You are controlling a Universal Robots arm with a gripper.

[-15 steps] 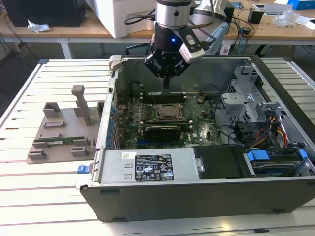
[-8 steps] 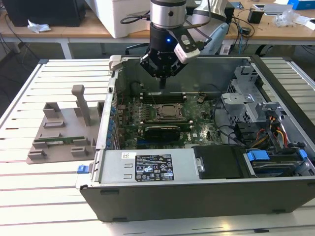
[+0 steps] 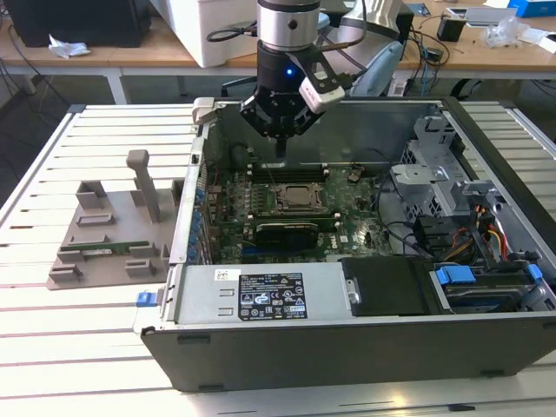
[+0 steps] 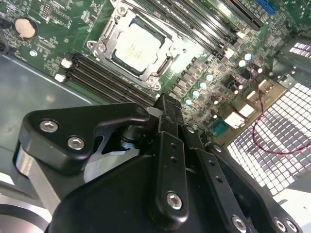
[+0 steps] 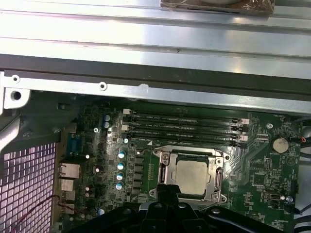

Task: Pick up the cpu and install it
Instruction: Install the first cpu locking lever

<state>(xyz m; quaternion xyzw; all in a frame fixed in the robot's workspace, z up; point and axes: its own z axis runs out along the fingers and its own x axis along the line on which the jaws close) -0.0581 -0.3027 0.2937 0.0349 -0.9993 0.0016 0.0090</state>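
The cpu (image 3: 300, 198) is a square chip with a pale metal top, lying flat inside the metal socket frame (image 4: 104, 36) on the green motherboard (image 3: 347, 228) of the open computer case. It appears in both wrist views, in the second (image 4: 137, 46) and in the first (image 5: 191, 177). My gripper (image 3: 280, 149) hangs above the board just behind the socket, apart from the chip. Its black fingers (image 4: 165, 116) are pressed together, shut with nothing between them. The fingertips reach just short of the socket's edge (image 5: 167, 191).
Black memory slots (image 5: 184, 128) run beside the socket. The case wall (image 3: 201, 156) stands at the exterior view's left, a power supply (image 3: 261, 295) in front, and a drive cage (image 3: 443, 174) with cables at the right. A grey tray (image 3: 95, 252) holding a green memory stick lies outside the case.
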